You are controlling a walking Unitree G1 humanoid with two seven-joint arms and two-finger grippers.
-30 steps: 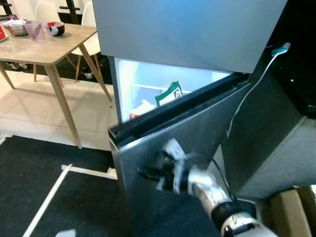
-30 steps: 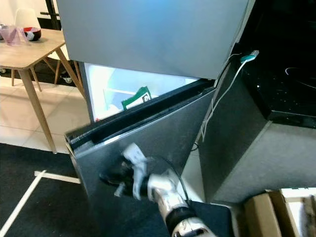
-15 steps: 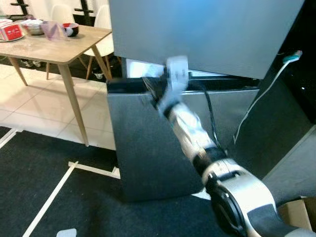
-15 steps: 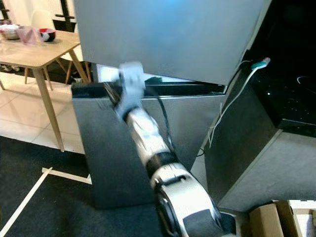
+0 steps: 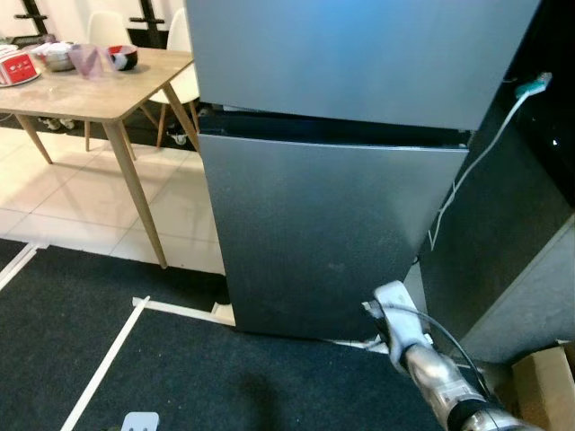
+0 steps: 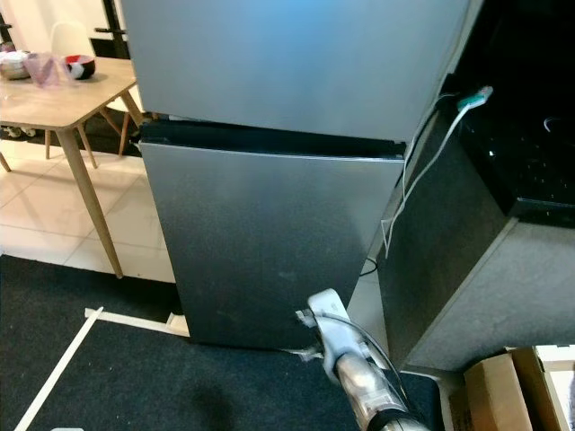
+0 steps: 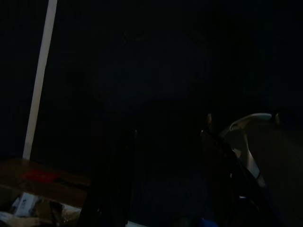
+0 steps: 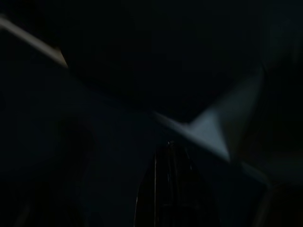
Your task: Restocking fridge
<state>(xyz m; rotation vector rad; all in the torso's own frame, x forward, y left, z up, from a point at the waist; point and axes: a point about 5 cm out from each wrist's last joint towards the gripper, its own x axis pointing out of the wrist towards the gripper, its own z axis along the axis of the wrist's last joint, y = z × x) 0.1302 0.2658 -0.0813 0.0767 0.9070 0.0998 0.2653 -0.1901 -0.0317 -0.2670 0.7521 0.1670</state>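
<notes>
Fridge (image 5: 332, 224): stands straight ahead on the edge of the black mat (image 5: 180, 377), grey, two doors. Lower door (image 6: 269, 242) sits flush in the frame with a thin dark seam between it and the upper door (image 5: 359, 54).

Nearest the camera, the right arm (image 5: 431, 373) reaches in low at the right, its white wrist housing just in front of the fridge's bottom right corner. Right gripper (image 8: 168, 189): in the very dark wrist view the black fingers appear pressed together to a single point, holding nothing. Left gripper: its wrist view is nearly black, and finger state cannot be told; a pale tape line (image 7: 40, 75), a red patch and some light shapes can be made out.

Cardboard box (image 6: 490, 395) at the lower right corner, beside a dark cabinet (image 6: 503, 224). White tape line (image 5: 99, 373) runs across the mat at the left.

White cable (image 5: 476, 162) hangs down the fridge's right side, with a teal plug (image 5: 532, 86) at its top.

Farther left, wooden table (image 5: 99, 94) on pale tile, carrying bowls (image 5: 121, 56) and a pink cup (image 5: 88, 59). White chairs (image 5: 108, 27) behind it.
</notes>
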